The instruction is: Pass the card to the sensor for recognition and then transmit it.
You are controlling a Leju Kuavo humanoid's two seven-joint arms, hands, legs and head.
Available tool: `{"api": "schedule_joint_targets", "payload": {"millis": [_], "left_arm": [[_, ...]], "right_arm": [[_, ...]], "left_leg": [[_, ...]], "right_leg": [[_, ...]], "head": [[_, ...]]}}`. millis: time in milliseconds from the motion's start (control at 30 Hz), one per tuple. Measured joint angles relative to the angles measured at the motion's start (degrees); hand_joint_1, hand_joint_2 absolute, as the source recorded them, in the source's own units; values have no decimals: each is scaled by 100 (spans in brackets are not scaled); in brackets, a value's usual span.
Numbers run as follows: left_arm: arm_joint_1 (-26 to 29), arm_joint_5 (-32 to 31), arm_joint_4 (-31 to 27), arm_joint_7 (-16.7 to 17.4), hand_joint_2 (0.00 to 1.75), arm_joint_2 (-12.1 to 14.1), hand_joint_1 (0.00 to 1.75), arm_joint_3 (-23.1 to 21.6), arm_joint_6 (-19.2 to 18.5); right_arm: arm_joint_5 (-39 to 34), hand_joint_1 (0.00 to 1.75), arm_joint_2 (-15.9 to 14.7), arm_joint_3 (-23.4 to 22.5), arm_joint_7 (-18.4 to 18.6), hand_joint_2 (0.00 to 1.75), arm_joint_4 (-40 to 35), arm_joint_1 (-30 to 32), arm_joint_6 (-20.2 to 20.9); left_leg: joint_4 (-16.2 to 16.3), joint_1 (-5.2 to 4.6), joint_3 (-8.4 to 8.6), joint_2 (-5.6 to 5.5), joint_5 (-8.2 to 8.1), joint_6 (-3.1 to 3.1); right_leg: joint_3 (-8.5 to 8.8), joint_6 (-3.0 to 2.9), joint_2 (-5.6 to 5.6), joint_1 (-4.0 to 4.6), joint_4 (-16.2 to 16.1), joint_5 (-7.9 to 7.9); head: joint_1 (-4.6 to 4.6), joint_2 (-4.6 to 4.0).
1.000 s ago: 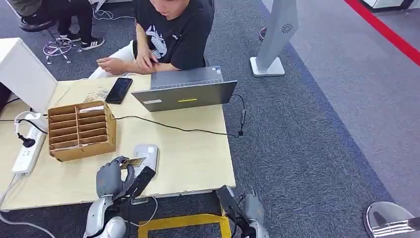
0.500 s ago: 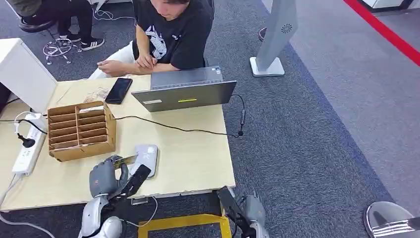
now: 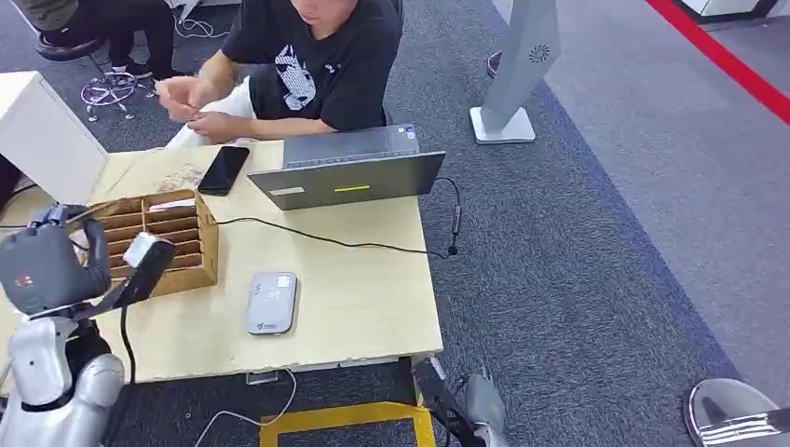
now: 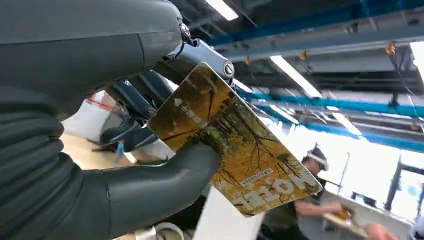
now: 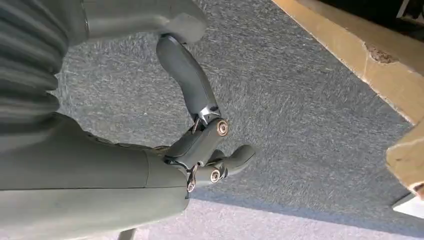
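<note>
Change: the left robot hand (image 3: pixel 42 265) has lifted off the sensor (image 3: pixel 271 302) and swung up to the far left, near the cardboard organizer (image 3: pixel 154 243)
Meaning: the scan looks done; handing over comes next
Card (image 4: pixel 235 142): yellow-brown tree print, flat, pinched between thumb and fingers, raised above the table (image 3: pixel 363 289)
Right robot hand (image 5: pixel 210 150): hangs low over carpet, fingers loosely curled, holding nothing
</note>
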Motion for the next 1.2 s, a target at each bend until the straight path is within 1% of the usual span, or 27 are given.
{"api": "schedule_joint_targets", "payload": {"millis": [133, 300, 467, 567, 700, 733, 767, 800, 833, 933, 1067, 1200], "left_arm": [[-201, -225, 15, 138, 175, 234, 175, 245, 13], [-351, -335, 234, 234, 175, 388, 175, 438, 50], [-456, -361, 534, 310, 175, 403, 175, 527, 142], [-524, -389, 759, 219, 175, 386, 175, 529, 295], [-564, -527, 874, 175, 175, 327, 175, 523, 315], [-564, -544, 881, 175, 175, 314, 169, 523, 317], [-565, -560, 881, 184, 175, 299, 24, 518, 334], [-569, -568, 881, 188, 175, 285, 24, 514, 352], [-570, -575, 881, 190, 175, 274, 0, 510, 372], [-571, -560, 879, 186, 175, 228, 0, 507, 457], [-571, -503, 870, 87, 175, 143, 0, 494, 540], [-551, -461, 723, 0, 175, 60, 0, 435, 568]], "right_arm": [[-9, 0, -15, -11, -81, 175, 2, -2, -15], [-35, 0, -17, -44, -153, 175, 4, -9, -28], [-79, 0, -17, -48, -265, 175, 37, -45, -68], [-181, 0, -17, -50, -369, 175, 81, -87, -87], [-219, 0, -17, -50, -374, 175, 114, -115, -85], [-219, 0, -17, -50, -363, 175, 114, -114, -85], [-214, 0, -17, -50, -356, 175, 114, -115, -85], [-214, 0, -17, -50, -352, 175, 114, -116, -85], [-212, 0, -17, -50, -343, 175, 114, -118, -85], [-210, 0, -17, -50, -323, 175, 116, -118, -85], [-210, 0, -17, -50, -321, 175, 116, -118, -85], [-208, 0, -17, -50, -284, 175, 114, -117, -85]], "left_leg": [[0, 0, 0, 0, 0, 0], [0, 0, 0, 0, 0, 0], [0, -1, -1, 0, 0, 0], [1, -1, 1, 0, 0, 0], [2, -1, 1, 0, 1, 0], [2, -1, 1, 0, 1, 0], [2, -1, 1, 0, 1, 0], [2, -1, 1, 0, 0, 0], [2, -1, 1, 0, 0, 0], [2, -1, 0, 1, 0, -1], [2, -1, 0, 1, 0, 0], [2, -1, 0, 1, 0, 0]], "right_leg": [[0, 0, 1, 0, 0, 0], [-1, 0, 2, 0, 0, 0], [-1, 0, 1, 0, -1, 0], [-1, 0, 1, 0, -1, 0], [-1, 0, 2, -1, -1, 1], [-1, 0, 2, -1, -1, 1], [-1, 0, 2, -1, -1, 1], [-1, 0, 1, -1, -1, 0], [-1, 0, 2, -1, -1, 0], [-2, 0, 2, -1, -1, 0], [-2, 0, 1, -1, -1, 0], [-2, 0, 1, -1, -1, 0]], "head": [[2, 0], [0, 0], [0, 0], [0, 0], [0, 0], [0, 0], [0, 0], [0, 0], [2, 0], [2, 0], [0, 0], [2, 0]]}}
